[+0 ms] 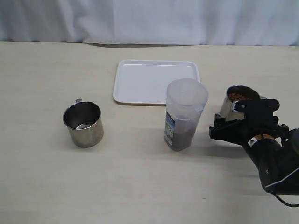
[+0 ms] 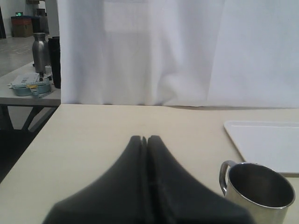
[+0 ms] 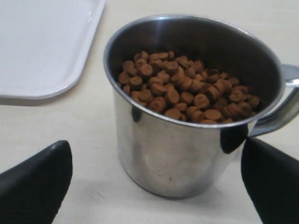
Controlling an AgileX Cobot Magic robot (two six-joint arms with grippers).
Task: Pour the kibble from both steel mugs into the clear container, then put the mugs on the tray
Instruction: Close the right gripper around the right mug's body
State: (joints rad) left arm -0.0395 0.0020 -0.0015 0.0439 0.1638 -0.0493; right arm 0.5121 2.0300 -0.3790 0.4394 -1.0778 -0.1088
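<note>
Bright, even light (soft shadows); reflections on the steel mug (image 3: 163, 149)

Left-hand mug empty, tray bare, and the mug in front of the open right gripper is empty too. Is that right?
No. The right-hand mug, in front of the open right gripper, holds kibble, as the right wrist view shows. The left-hand mug is empty and the tray is bare.

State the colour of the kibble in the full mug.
Reddish-brown kibble; clearest in the right wrist view.
</note>
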